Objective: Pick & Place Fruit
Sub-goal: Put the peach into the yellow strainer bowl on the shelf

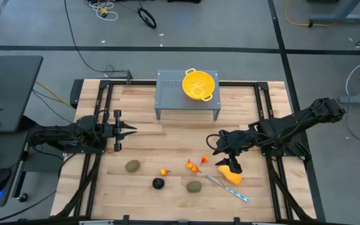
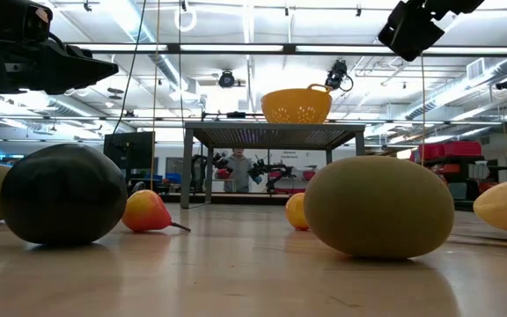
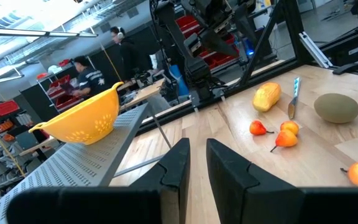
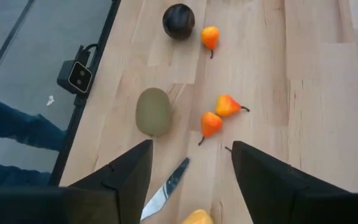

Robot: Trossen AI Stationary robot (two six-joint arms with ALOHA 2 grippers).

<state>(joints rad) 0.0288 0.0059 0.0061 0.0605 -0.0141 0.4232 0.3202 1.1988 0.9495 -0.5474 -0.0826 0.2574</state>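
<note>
**Fruit on the table; right gripper spread above the yellow-orange piece**

Left side: the left gripper (image 1: 130,130) hangs over bare boards at the table's left, well clear of all fruit. In the left wrist view its fingers (image 3: 178,167) stand close together with a narrow gap and nothing between them.

Front row, from the left: an olive-green oval (image 1: 132,166) lies alone. Next come a dark blackish ball (image 1: 159,183) and, just behind it, a small orange-red piece (image 1: 164,172). A second olive-green oval (image 1: 195,186) lies right of the ball. Behind that, two more orange-red pieces (image 1: 194,165) lie nearly touching, with another speck (image 1: 205,160) just beside them.

Rear centre: a grey perforated stand (image 1: 170,94) carries a yellow colander (image 1: 200,84), upright, on its right half.

Right side: a silver-and-blue knife (image 1: 228,189) lies diagonally, near the yellow-orange oblong fruit (image 1: 230,175). The right gripper (image 1: 232,166) is directly above this fruit. In the right wrist view its fingers (image 4: 261,174) are spread wide, the fruit's end (image 4: 197,217) showing between them, untouched as far as can be seen.

All fruit rests on the wooden table (image 1: 142,106).
</note>
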